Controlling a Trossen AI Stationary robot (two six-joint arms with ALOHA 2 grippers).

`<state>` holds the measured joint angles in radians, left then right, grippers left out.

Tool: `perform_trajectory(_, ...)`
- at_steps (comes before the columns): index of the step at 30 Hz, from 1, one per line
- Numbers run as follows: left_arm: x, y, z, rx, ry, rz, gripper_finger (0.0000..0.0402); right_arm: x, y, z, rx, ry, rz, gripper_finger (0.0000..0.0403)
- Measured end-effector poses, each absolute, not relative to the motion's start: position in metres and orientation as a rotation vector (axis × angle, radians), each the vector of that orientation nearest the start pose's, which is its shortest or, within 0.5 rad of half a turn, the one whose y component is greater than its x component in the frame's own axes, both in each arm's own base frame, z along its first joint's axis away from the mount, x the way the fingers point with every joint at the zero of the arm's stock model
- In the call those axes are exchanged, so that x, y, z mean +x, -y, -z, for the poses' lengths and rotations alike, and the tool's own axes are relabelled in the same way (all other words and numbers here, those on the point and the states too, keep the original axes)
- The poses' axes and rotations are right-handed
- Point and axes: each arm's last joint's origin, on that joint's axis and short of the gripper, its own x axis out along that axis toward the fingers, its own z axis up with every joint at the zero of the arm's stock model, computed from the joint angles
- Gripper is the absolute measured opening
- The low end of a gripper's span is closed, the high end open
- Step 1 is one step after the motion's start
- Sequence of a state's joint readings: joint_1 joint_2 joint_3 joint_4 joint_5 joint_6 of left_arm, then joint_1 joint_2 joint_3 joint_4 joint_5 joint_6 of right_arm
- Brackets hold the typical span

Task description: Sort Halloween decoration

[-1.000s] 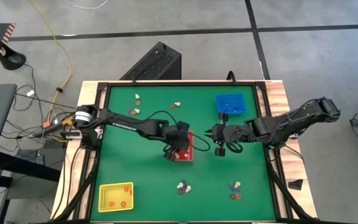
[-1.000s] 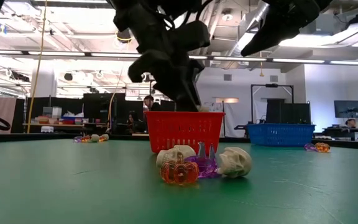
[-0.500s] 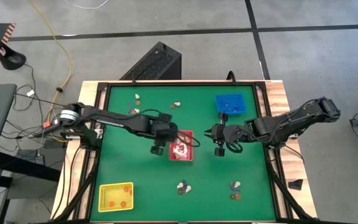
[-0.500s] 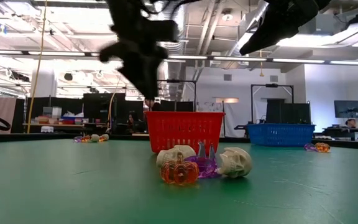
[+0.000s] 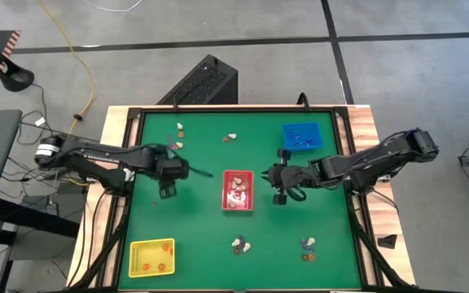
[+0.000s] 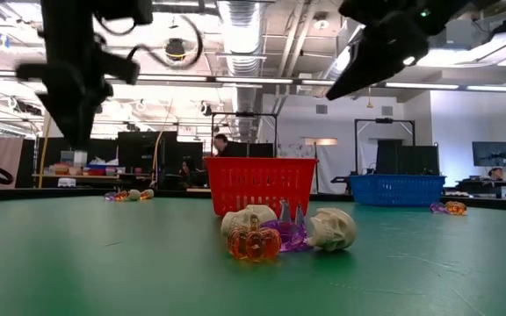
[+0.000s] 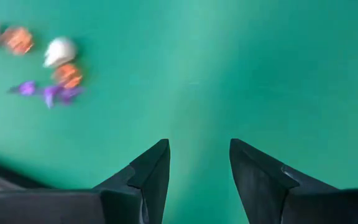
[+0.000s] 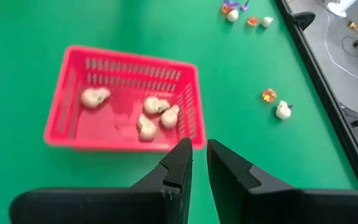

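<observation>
The Halloween decoration lies in small groups on the green table (image 5: 202, 236): white, orange and purple trinkets at the far left (image 5: 176, 145), a pair at the far middle (image 5: 231, 137), and two groups near the front (image 5: 240, 243) (image 5: 308, 244). Several white skulls (image 8: 146, 115) lie in the red tray (image 5: 237, 190). My left gripper (image 5: 168, 187) hangs open over bare table left of that tray, with nothing between its fingers (image 7: 197, 149). My right gripper (image 5: 272, 181) hovers just right of the red tray, its fingers (image 8: 197, 149) a narrow gap apart with nothing seen between them.
A blue tray (image 5: 301, 137) holding a few pieces stands at the far right, and a yellow tray (image 5: 151, 257) with orange pieces at the near left. A black frame (image 5: 129, 163) borders the table. In the low view a pumpkin, a purple piece and skulls (image 6: 284, 233) sit in front of the red tray.
My left gripper has drawn away from above the red tray toward the table's left edge, rolling its wrist as it went. My right gripper has edged slightly toward the red tray.
</observation>
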<state>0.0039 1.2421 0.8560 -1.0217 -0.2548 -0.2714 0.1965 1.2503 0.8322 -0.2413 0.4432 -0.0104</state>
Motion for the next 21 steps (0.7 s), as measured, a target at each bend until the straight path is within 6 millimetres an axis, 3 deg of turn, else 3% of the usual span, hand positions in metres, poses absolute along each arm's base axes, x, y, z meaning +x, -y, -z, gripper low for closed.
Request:
perform_trajectory(8, 0.193, -0.11, -0.202, -0.074, -1.302, -0.625, 0.0157, 0.262, -0.026, -0.26, -0.181, -0.554, 0.234, 0.0081)
perform_trajectory(13, 0.163, -0.183, -0.193, -0.485, -1.24, -0.803, 0.0157, 0.262, -0.024, -0.259, -0.187, -0.568, 0.235, 0.0081)
perform_trajectory(16, 0.148, -0.207, -0.179, -0.615, -1.237, -0.831, 0.0157, 0.261, -0.024, -0.258, -0.209, -0.582, 0.228, 0.0081)
perform_trajectory(21, 0.148, -0.221, -0.164, -0.636, -1.23, -0.816, 0.0157, 0.26, -0.024, -0.256, -0.215, -0.611, 0.227, 0.0081)
